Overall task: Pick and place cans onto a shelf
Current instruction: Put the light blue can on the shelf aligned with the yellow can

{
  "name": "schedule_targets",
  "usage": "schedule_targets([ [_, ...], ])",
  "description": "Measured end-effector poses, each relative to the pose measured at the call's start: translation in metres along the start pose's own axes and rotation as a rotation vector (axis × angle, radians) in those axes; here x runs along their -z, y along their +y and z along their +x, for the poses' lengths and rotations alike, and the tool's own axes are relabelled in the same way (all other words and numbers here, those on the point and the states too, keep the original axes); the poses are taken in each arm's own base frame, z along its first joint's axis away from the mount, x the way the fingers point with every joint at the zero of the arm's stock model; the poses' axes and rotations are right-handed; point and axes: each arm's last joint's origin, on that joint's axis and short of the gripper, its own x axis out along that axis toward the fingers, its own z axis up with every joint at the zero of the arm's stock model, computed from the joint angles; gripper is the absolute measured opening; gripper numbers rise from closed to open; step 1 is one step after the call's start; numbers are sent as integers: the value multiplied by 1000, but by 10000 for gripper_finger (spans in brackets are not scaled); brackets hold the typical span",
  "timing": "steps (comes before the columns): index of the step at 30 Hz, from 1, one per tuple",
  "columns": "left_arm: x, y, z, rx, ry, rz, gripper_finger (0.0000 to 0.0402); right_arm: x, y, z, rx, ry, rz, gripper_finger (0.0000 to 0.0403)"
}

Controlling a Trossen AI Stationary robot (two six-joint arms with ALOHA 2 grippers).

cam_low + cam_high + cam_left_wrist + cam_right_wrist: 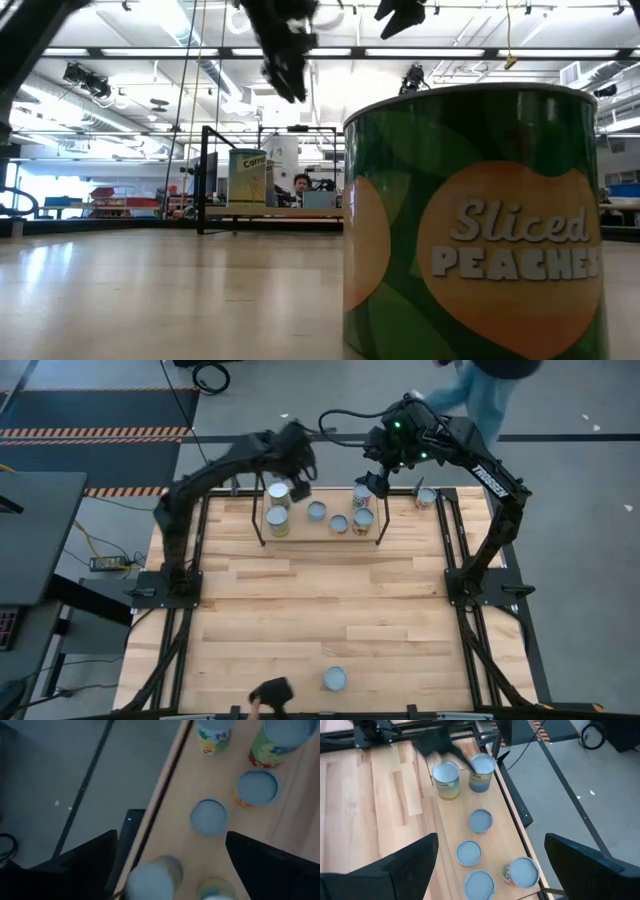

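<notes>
The black wire shelf (305,532) with its light board stands at the table's far edge. Six cans stand upright on it: two (278,492) (278,520) at its left end, two low ones (316,511) (339,523) in the middle, two (362,495) (362,518) at its right end. My left gripper (298,480) hovers open and empty above the left end; its wrist view (172,845) looks down on the cans. My right gripper (378,482) hovers open and empty above the right end (490,842).
One can (427,495) stands on the table right of the shelf. A green sliced-peaches can (335,678) (470,220) stands near the front edge, beside a dark object (272,692). A person (485,385) is beyond the far edge. Bare wood lies between shelf and front.
</notes>
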Motion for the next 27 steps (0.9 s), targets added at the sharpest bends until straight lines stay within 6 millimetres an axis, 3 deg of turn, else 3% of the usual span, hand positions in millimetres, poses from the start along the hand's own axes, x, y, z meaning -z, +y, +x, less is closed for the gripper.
schedule_targets([
  [4,13,11,-46,-17,-36,-45,376,-1,-6,17,-2,31,-24,371],
  [10,34,20,-99,-32,-67,-69,376,-8,-7,76,-14,101,-79,331],
  [20,80,45,-167,-120,-97,-165,376,-16,-7,151,-24,82,-165,176],
  [27,89,48,-185,-150,-135,-150,376,-4,-15,202,-19,171,-169,61],
])
